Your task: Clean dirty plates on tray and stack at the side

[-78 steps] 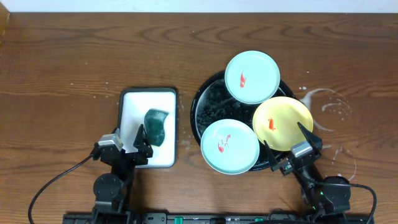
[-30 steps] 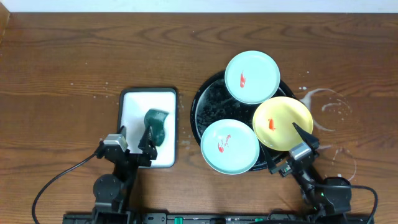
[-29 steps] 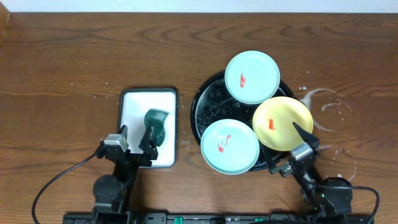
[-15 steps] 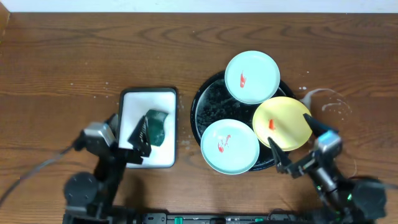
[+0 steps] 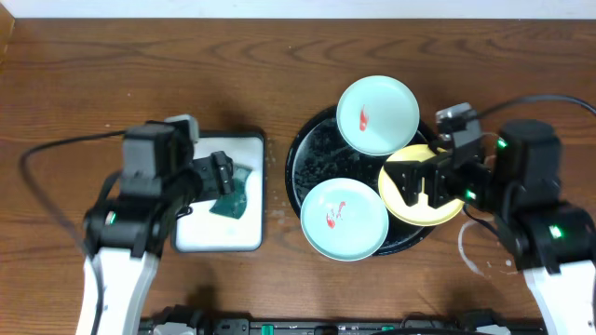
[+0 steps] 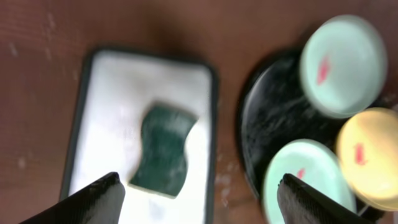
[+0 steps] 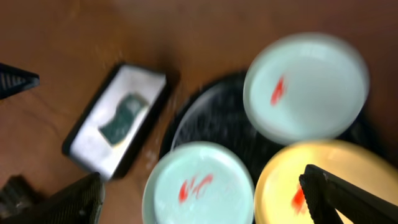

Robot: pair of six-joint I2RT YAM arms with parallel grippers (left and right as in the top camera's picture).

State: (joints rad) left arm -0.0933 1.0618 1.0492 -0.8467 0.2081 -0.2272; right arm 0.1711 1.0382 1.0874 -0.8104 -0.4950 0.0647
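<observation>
Now | left gripper wide, empty, above sponge | right gripper wide, empty, over yellow plate | it seems light, stiff, slick: pinch right rim

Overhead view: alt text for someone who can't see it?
Two red-smeared mint-blue plates and a yellow plate lie on a black tray, the open right gripper over the yellow one. The open left gripper hangs over a green sponge in a white tray.
</observation>
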